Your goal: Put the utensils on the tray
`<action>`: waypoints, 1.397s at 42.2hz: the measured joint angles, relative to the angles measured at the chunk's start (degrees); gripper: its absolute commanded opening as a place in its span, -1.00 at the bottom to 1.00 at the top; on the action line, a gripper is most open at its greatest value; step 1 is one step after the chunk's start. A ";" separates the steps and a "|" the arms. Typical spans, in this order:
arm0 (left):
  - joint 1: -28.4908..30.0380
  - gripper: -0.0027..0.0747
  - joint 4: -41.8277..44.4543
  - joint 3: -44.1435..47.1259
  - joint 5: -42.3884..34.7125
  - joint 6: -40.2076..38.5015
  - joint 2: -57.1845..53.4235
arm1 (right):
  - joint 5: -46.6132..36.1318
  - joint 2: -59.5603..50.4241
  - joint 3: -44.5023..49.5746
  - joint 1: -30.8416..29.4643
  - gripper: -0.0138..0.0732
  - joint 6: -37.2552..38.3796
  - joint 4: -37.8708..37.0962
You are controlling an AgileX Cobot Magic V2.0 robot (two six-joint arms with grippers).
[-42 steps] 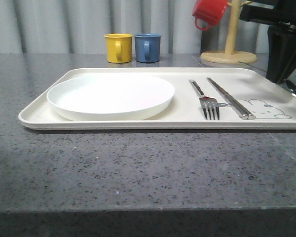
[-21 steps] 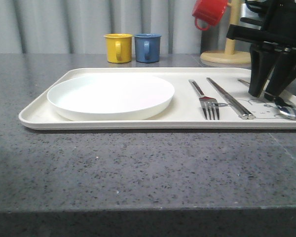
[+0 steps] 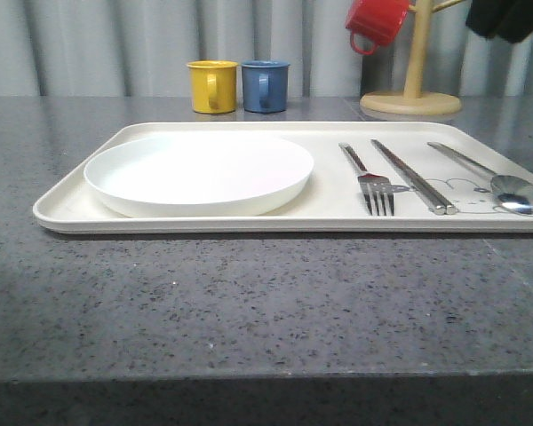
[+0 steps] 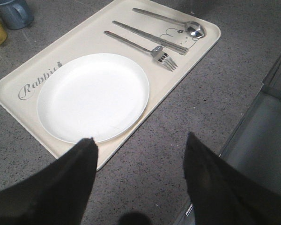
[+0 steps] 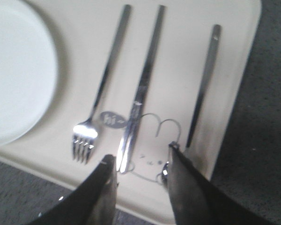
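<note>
**Plate, fork, chopsticks and spoon all lie on the cream tray**

The tray sits flat on a speckled grey table. The white plate rests on the tray's left half. To its right lie the fork, then the chopsticks, then the spoon, side by side and apart from one another.

In the right wrist view, the right gripper hangs above the tray's near right corner, its fingers spread and holding nothing. The spoon's bowl lies just below, between the fingers, partly hidden by one of them; the chopsticks and fork lie off to the side, and the plate farther that way.

In the left wrist view, the left gripper hovers over bare table beside the tray's long edge, fingers wide apart and empty, nearest the plate.

Behind the tray stand a yellow mug and a blue mug; a red mug hangs on a wooden stand.
</note>
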 measured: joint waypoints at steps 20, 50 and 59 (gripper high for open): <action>0.00 0.12 0.00 0.00 0.00 0.00 0.00 | -4.76 -33.08 24.85 6.42 0.02 -4.19 -1.47; 0.00 0.12 0.00 0.00 0.00 0.00 0.00 | -8.90 -54.04 38.65 6.42 0.01 -4.09 -4.17; 0.00 -0.21 0.00 0.00 0.00 0.00 0.00 | -9.70 -54.04 38.65 6.42 -0.49 -4.09 -4.17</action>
